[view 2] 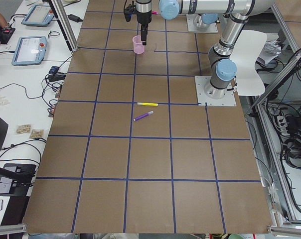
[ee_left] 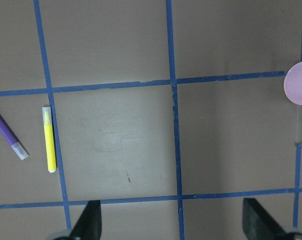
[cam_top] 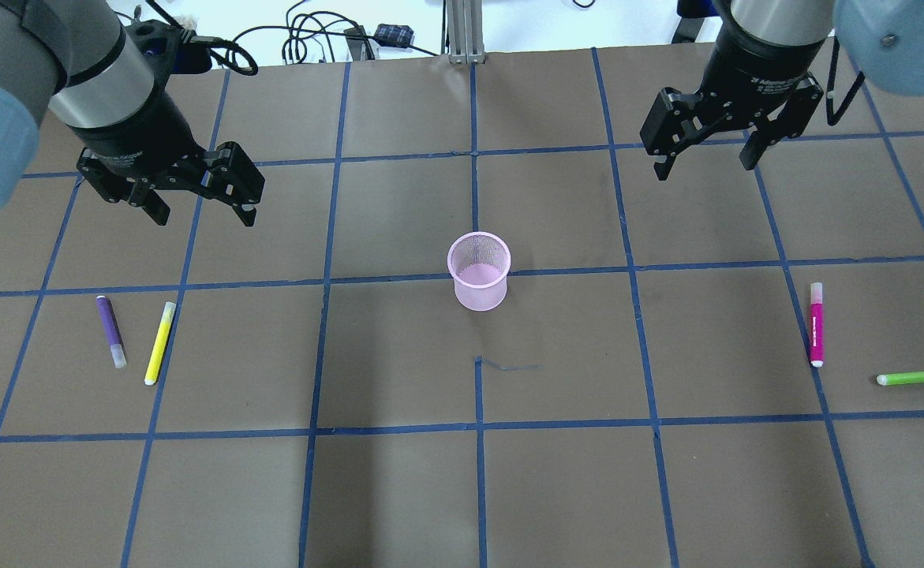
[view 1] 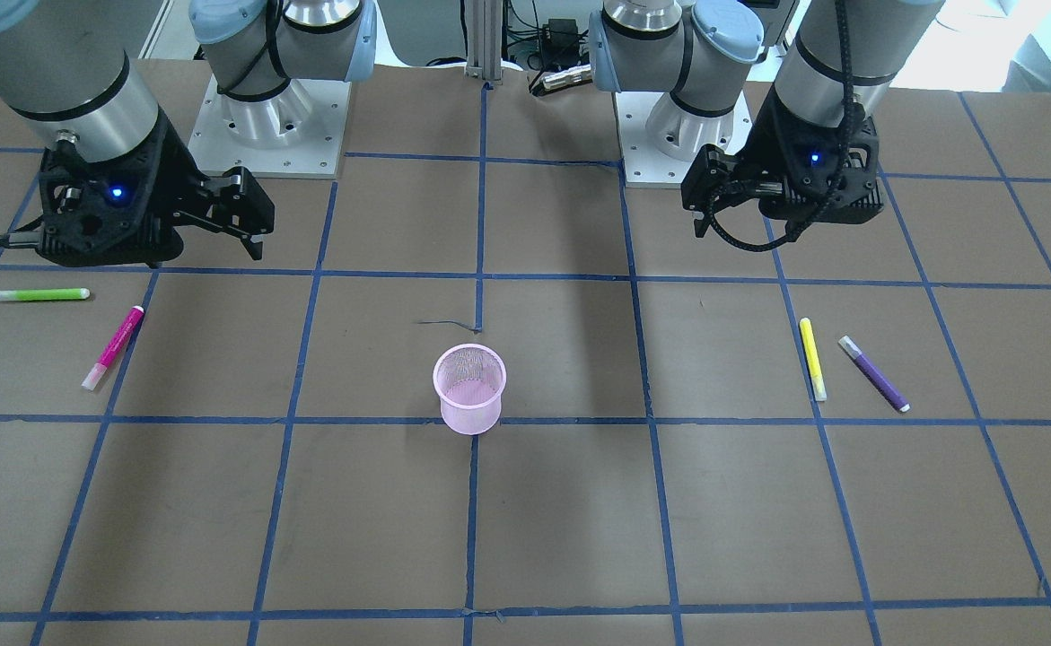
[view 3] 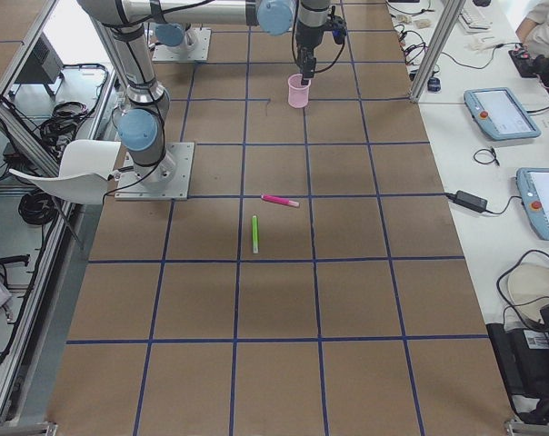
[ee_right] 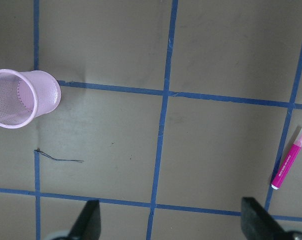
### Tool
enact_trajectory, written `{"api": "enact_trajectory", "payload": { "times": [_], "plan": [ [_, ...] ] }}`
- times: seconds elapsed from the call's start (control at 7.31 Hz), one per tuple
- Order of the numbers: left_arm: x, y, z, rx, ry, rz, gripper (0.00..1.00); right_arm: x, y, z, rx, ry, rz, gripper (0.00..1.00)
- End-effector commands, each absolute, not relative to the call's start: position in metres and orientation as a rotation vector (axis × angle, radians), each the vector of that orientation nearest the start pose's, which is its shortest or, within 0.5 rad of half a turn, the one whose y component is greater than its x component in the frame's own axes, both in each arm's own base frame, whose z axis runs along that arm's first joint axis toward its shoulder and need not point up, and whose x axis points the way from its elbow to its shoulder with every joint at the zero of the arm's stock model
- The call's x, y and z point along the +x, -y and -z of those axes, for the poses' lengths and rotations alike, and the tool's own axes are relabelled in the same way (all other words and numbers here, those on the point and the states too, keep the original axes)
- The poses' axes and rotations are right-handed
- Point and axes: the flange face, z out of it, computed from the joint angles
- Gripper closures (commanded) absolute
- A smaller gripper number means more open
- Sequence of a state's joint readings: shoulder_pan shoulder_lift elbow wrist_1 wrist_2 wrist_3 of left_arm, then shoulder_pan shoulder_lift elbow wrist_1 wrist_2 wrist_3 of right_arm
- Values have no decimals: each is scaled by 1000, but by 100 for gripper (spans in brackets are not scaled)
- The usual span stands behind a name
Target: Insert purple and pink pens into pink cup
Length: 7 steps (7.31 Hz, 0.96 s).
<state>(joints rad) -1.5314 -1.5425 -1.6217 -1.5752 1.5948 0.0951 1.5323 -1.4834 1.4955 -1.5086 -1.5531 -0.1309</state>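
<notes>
The pink mesh cup point(cam_top: 478, 272) stands upright at the table's middle; it also shows in the front view point(view 1: 469, 390). The purple pen point(cam_top: 110, 331) lies flat on my left side, beside a yellow pen point(cam_top: 160, 343). The pink pen point(cam_top: 816, 323) lies flat on my right side. My left gripper point(cam_top: 203, 214) hangs open and empty above the table, beyond the purple pen. My right gripper point(cam_top: 705, 166) hangs open and empty, beyond the pink pen. The left wrist view shows the purple pen point(ee_left: 6, 131) at its left edge; the right wrist view shows the pink pen point(ee_right: 290, 158) and the cup point(ee_right: 21, 97).
A green pen point(cam_top: 923, 377) lies near the pink pen at the right edge. The yellow pen point(view 1: 813, 359) lies at an angle to the purple pen point(view 1: 875, 374). Blue tape lines grid the brown table. Cables and the arm bases point(view 1: 265, 126) sit at the robot's side.
</notes>
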Motion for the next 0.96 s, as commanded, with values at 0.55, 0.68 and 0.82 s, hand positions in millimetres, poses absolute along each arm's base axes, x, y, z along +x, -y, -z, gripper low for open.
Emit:
{"api": "enact_trajectory", "payload": {
  "times": [0.55,0.68,0.82],
  "plan": [
    [-79,493,-473,-4,-3124,-39,0,-119,496,-307,288,-3005,-338,0],
    [-45,506,-461,-28,-3123,-19,0,-136,473,-268,222,-3043,-246,0],
    [-16,514,-453,-74,-3123,-18,0,-153,443,-227,248,-3080,-144,0]
  ]
}}
